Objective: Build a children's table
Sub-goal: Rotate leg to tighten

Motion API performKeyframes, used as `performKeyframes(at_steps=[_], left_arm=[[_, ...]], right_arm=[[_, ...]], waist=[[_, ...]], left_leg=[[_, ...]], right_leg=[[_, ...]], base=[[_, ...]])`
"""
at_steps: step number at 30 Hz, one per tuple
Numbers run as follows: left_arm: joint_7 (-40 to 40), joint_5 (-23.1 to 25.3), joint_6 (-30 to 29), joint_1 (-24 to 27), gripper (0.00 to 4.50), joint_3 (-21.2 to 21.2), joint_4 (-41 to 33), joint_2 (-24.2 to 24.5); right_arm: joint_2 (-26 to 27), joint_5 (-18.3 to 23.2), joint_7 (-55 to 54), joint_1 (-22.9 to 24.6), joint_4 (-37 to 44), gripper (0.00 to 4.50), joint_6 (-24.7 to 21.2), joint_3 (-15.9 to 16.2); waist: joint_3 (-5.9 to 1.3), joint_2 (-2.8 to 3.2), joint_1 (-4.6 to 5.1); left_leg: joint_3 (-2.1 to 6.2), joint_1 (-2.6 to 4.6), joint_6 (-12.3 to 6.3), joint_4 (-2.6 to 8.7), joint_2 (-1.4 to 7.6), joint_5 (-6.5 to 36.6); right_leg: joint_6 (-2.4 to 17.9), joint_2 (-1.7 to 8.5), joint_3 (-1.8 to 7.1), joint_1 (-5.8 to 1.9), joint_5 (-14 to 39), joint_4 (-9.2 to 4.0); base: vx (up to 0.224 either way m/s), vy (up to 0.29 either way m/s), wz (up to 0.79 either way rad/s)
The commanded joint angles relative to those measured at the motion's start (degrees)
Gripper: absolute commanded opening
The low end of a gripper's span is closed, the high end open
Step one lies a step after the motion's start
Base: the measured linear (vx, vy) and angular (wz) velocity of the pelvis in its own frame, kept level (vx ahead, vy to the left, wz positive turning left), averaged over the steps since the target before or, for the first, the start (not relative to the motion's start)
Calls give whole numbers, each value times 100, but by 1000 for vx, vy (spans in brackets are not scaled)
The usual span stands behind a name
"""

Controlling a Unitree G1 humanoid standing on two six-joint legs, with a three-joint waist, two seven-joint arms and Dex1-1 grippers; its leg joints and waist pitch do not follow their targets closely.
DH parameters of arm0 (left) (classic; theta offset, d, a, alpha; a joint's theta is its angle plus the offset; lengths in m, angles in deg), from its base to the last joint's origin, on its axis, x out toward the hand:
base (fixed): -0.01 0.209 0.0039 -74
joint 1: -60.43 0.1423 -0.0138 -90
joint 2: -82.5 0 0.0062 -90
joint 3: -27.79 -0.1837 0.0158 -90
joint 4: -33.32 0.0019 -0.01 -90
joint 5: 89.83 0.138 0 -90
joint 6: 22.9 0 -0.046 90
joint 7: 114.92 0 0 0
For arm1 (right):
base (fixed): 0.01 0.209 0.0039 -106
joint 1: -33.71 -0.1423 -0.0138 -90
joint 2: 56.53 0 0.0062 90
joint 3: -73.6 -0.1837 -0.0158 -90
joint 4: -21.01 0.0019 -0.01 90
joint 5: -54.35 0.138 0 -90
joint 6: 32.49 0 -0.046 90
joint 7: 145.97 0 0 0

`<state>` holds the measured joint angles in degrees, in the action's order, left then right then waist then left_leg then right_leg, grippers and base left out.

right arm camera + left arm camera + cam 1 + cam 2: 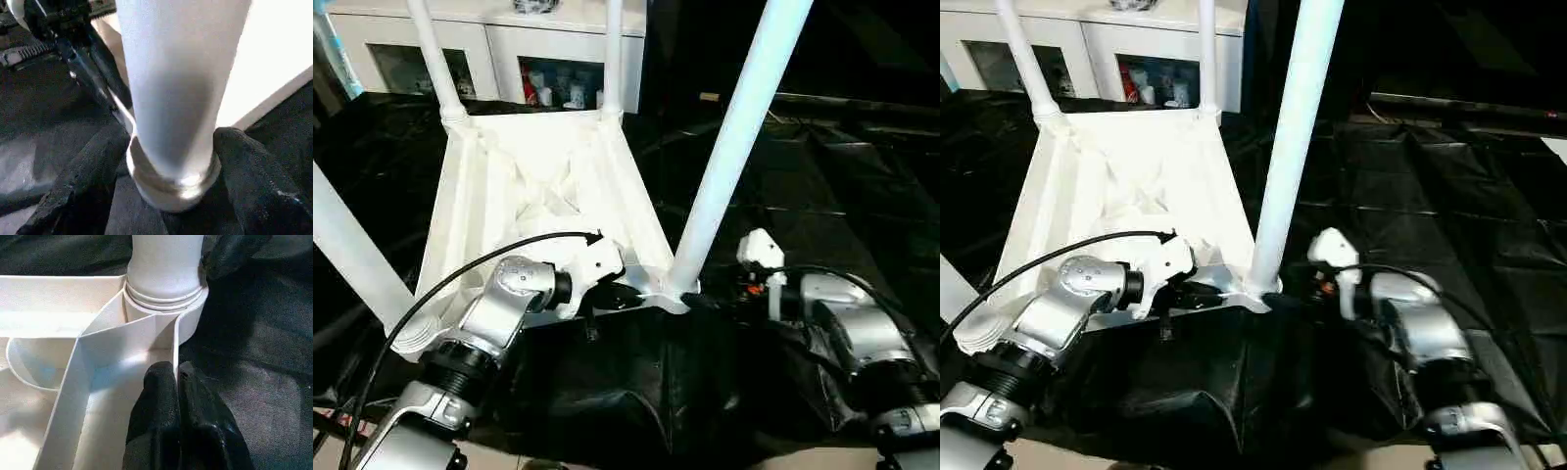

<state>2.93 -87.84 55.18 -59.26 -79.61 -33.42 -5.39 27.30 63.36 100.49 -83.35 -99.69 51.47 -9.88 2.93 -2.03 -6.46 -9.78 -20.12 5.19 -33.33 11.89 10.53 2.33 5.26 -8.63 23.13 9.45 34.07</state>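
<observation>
1. Around the base of the nearest leg (736, 137), the right gripper (171, 161) stands about two-thirds open, one black finger on each side of the leg just above its collar; whether the pads actually press the plastic cannot be told.
2. Beside that same corner, the left gripper (177, 382) is squeezed together on the thin rim wall of the table top (548, 176), the wall caught between its two fingers, seemingly to steady the top.
3. At the corner socket (168, 298), the leg stands upright in its ring, yet a few thread ridges show above the socket lip, so I judge it not fully screwed home.
4. Beyond the grippers, the children's table lies upside down on the black sheet (822, 196), ribbed underside facing up.
5. Along the far edge, two legs (435, 59) rise from their corner sockets, and a fourth leg (347, 255) stands at the near left corner; all four appear fitted.
6. Behind the table stands a white cabinet (499, 39) with glass doors, well apart from the work.
7. By my reading, the build is nearly done: what is left is to tighten this leg, check the others, and turn the table onto its feet.
</observation>
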Motion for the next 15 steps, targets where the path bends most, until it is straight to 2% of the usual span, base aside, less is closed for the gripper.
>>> performKeyframes(at_steps=[1, 4, 5, 6, 7, 10, 15], left_arm=[[-42, -156, 136, -18, 0, -22, -289, -44], [-38, -157, 129, -11, 0, -24, -304, -28], [-38, -158, 123, -6, 0, -22, -313, -22], [-35, -155, 123, 5, 0, -23, -318, -19], [-33, -154, 123, 10, 0, -23, -321, -17], [-18, -156, 111, 37, 0, -18, -346, -13], [-31, -171, 89, 119, 0, -26, -427, 28]], right_arm=[[43, -10, -64, -100, -110, 302, 22, 38], [89, -20, -80, -147, -168, 302, 8, 34], [93, -19, -74, -155, -174, 290, 8, 38], [95, -7, -43, -163, -189, 268, 2, 49], [95, -6, -29, -166, -196, 268, 8, 56], [97, -1, -3, -170, -216, 245, 12, 66], [132, 18, 14, -177, -223, 213, -12, 81]], waist=[[-390, -47, -3], [-397, -42, -7], [-398, -42, -5], [-397, -130, 2], [-391, -82, -12], [-385, -111, -12], [-386, -94, -8]], left_leg=[[20, -20, -459, 324, 174, 829], [21, -18, -439, 323, 178, 804], [22, -18, -439, 324, 182, 789], [15, -26, -453, 321, 181, 786], [23, -23, -448, 326, 178, 781], [16, -19, -438, 325, 179, 775], [20, -18, -425, 325, 183, 775]], right_leg=[[655, 403, 386, -365, 1824, -445], [679, 407, 392, -370, 1753, -433], [694, 402, 395, -372, 1682, -422], [682, 402, 394, -379, 1676, -420], [674, 413, 394, -374, 1752, -416], [641, 412, 398, -366, 1803, -424], [672, 412, 403, -367, 1725, -411]], base=[[0, 0, 0], [0, 0, 0], [0, 0, 0], [0, 0, 0], [0, 0, 0], [0, 0, 0], [0, 0, 0]])
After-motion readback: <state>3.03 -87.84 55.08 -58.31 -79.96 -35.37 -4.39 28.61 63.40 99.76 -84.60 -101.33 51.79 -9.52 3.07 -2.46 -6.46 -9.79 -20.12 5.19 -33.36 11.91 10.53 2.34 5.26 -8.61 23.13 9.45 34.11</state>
